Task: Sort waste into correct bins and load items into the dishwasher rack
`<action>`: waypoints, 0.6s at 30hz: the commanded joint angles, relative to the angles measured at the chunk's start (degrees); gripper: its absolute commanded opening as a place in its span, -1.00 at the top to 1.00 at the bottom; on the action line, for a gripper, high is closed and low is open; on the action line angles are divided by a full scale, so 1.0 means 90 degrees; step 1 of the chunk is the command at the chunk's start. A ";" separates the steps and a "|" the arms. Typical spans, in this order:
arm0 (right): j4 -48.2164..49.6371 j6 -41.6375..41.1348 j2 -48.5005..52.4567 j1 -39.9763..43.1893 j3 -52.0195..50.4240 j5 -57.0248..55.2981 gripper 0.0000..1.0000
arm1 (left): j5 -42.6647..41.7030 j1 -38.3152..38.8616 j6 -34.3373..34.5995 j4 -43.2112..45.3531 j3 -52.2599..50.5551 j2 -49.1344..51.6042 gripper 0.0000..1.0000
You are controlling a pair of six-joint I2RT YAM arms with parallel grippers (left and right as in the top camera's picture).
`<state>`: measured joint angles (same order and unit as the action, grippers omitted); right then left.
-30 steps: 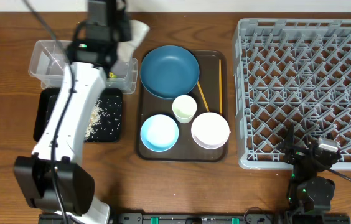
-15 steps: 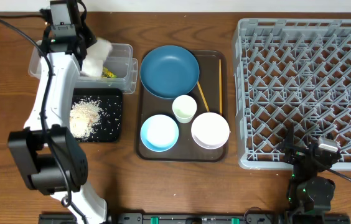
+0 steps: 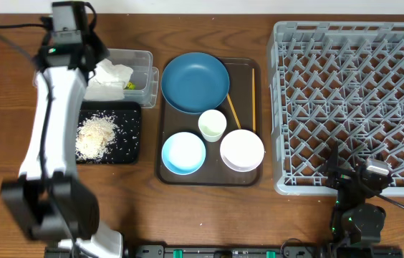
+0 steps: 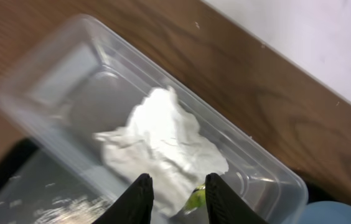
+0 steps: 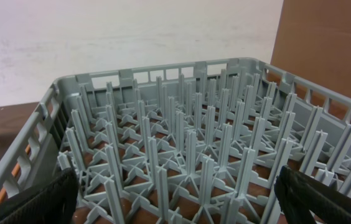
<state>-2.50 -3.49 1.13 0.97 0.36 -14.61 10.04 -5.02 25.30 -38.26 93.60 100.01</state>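
A crumpled white tissue (image 3: pixel 110 74) (image 4: pixel 163 140) lies in the clear tub (image 3: pixel 143 59) (image 4: pixel 70 68), with a yellow-green wrapper (image 3: pixel 129 86) (image 4: pixel 195 199) beside it. My left gripper (image 3: pixel 91 57) (image 4: pixel 177 196) hovers over the tub, its fingers apart with nothing between them. Rice scraps (image 3: pixel 94 136) lie in the black tray (image 3: pixel 135 147). The dark blue plate (image 3: pixel 195 81), light blue bowl (image 3: pixel 183 153), white bowl (image 3: pixel 242 149), pale cup (image 3: pixel 212 125) and chopsticks (image 3: pixel 232 111) rest on a brown tray. My right gripper (image 3: pixel 352 175) (image 5: pixel 175 199) stands wide open at the near edge of the grey rack (image 3: pixel 352 93) (image 5: pixel 188 137).
The brown serving tray (image 3: pixel 248 175) sits between the bins and the rack. The left arm stretches from the front left up along the table's left side. A white wall runs behind the table's far edge.
My left gripper swung left over the tub with the tissue, then opened. The tissue now lies in the tub. The right arm has not moved.
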 commanded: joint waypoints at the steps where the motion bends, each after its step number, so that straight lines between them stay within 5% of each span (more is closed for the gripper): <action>1: -0.0032 -0.0080 0.0015 -0.0070 -0.0005 -0.0019 -0.98 | 0.1039 -0.0223 0.0012 -0.0376 0.0041 -0.0901 0.28; 6: -0.0032 -0.0080 0.0012 -0.0070 -0.0005 -0.0019 -0.99 | 0.1416 -0.0848 0.0134 -0.1076 0.0041 -0.1559 -0.20; 14: -0.0032 -0.0080 0.0015 -0.0070 -0.0005 -0.0019 -0.99 | 0.1348 -0.2589 0.2494 -0.2606 0.0041 -0.1644 -0.51; 18: -0.0032 -0.0080 0.0015 -0.0070 -0.0005 -0.0019 -0.98 | 0.1086 -0.3208 0.2773 -0.3026 0.0041 -0.1598 -0.62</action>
<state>-2.50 -3.49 1.13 0.97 0.36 -14.61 20.91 -31.14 44.01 -64.25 93.67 85.08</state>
